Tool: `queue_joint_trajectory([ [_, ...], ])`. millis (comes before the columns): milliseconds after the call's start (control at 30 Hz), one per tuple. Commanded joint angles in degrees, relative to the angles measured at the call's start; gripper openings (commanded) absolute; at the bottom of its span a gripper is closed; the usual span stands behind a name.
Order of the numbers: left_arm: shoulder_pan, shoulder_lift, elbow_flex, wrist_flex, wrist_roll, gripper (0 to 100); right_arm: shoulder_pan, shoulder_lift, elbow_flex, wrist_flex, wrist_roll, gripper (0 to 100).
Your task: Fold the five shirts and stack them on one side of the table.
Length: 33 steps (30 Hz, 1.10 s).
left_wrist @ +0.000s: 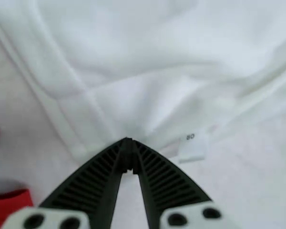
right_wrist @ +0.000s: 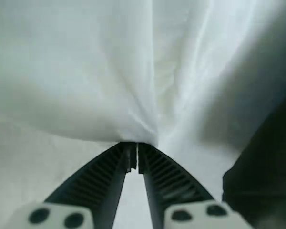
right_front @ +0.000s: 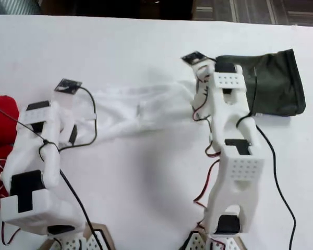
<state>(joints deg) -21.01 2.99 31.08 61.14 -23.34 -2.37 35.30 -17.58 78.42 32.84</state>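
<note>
Red shirt [right_front: 0, 122] cut off at bench [right_front: 146, 187] edge; dark green shirt [right_front: 279, 83] partly hidden behind right arm. White shirt [right_front: 141, 112] stretched between both: left end effector [left_wrist: 127, 145] pinching one end, right end effector [right_wrist: 136, 149] pinching opposite fold.

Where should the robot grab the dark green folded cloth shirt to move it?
Best guess: pinch the dark green folded cloth shirt at its free right edge, coming low and flat from the right side of the table. It lies flat, and its left edge sits under the right arm, whose right gripper is shut on the stretched white cloth shirt.
</note>
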Motion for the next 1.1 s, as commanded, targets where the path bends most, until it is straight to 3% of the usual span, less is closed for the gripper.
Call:
queue_joint_trajectory([
  [0, -0.5, -1.2, -2.4, 0.2, 0.2, 3, 1.8, -3.3, 2.8, -3.2, 2.9, 2.0],
  [233, -0.4, -1.3, -4.6, 2.2, 1.2, 3, 2.7, -6.5, 1.2, -1.9, 3.3, 2.0],
  [500, -0.4, -0.8, -24.4, 13.5, 15.2, 3, 3.2, -22.8, -0.6, 4.3, 3.2, 2.0],
  [767, -3.9, 6.3, -26.6, -3.5, 21.2, 6, -0.2, -34.1, -0.5, 12.5, 3.1, 2.0],
  [933, -3.9, 18.2, -34.1, 6.6, 22.2, 18, -2.2, -40.8, -0.5, 17.6, 3.1, 2.0],
  [1067, -4.0, 24.4, -41.4, 12.9, 22.9, 18, -2.2, -46.2, 3.3, 18.2, 3.3, 2.0],
])
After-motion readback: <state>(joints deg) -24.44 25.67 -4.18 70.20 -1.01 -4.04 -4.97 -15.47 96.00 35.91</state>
